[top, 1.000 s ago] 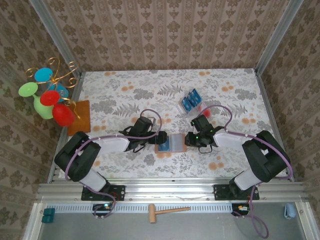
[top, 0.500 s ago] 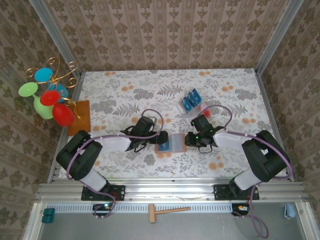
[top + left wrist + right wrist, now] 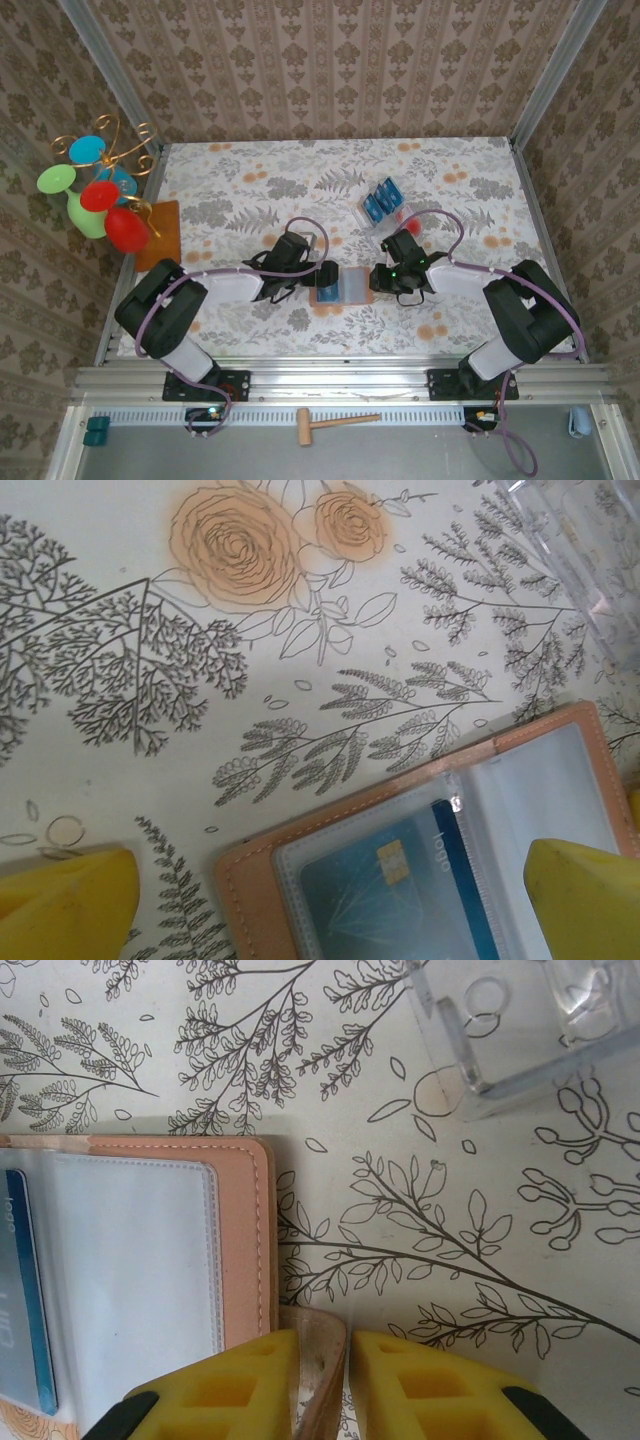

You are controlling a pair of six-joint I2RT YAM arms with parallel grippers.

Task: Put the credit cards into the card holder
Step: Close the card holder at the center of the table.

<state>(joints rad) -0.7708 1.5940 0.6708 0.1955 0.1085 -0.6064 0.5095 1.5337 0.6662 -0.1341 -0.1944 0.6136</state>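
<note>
Currently your right fingers [image 3: 240,1370] pinch a leather edge of the card holder [image 3: 245,1240], nearly closed. Your left fingers [image 3: 65,900] spread wide, empty, straddling it. It lies open on the desk [image 3: 150,600], a blue credit card [image 3: 400,890] sleeved inside.

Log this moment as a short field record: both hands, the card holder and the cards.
card holder: lying open on the table, between the two hands
left hand: open, straddling the card holder
right hand: shut on a leather edge of the card holder
blue card: one, inside the holder behind its clear sleeve
spare cards: blue, standing in the clear tray
</note>
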